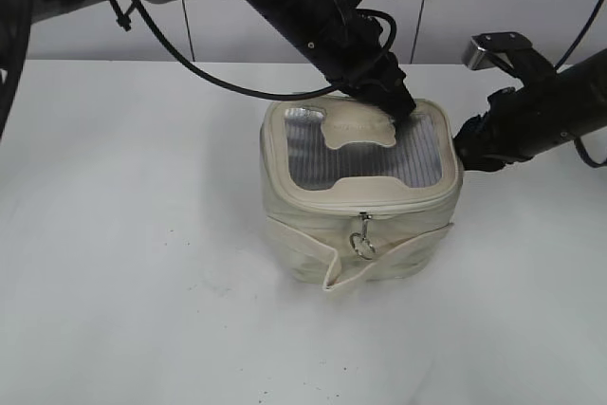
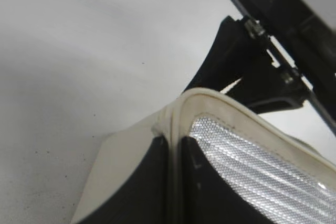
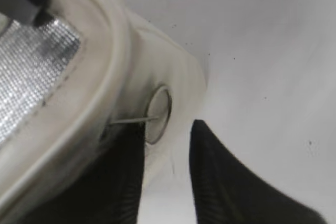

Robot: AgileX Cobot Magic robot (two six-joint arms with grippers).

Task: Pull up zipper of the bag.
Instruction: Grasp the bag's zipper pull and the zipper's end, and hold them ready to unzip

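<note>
On the bag's (image 1: 360, 225) front, the zipper (image 1: 363, 213) pull hangs downward.

Bag (image 1: 360, 192) mid-table (image 1: 142, 234), arms at lid's back and right.

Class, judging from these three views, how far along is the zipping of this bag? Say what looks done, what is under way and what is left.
Done: along the front rim the zipper looks shut, a pull hanging there. Under way: the left gripper pinches the edge of the bag's lid; the right gripper sits at its side by a silver ring. Left: not clear, since the far rim is hidden.
</note>
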